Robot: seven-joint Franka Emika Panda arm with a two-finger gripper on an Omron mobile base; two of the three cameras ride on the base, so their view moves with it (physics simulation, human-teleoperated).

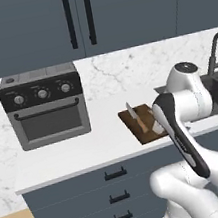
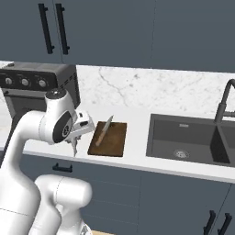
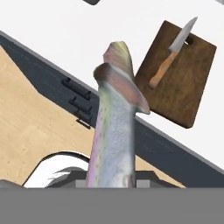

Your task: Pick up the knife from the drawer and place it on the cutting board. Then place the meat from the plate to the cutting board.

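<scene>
My gripper (image 2: 75,137) is shut on the meat (image 3: 114,118), a slim silvery fish that hangs tail-down from the fingers in front of the counter edge. The meat (image 2: 74,148) hangs just left of the dark brown cutting board (image 2: 114,140). On the cutting board (image 3: 190,83) lies the knife (image 3: 171,54), with its tan handle toward the counter front and its grey blade pointing to the wall. From the left base view, the cutting board (image 1: 137,129) is partly covered by my arm. Shut drawer fronts (image 1: 115,173) with black bar handles run below the counter. The plate is out of view.
A black toaster oven (image 1: 45,109) stands on the counter to the left of the board. The dark sink (image 2: 183,137) with its faucet (image 2: 225,103) lies to the right. Slate-blue wall cabinets (image 1: 80,19) hang above. Pale wood floor (image 3: 30,131) lies below.
</scene>
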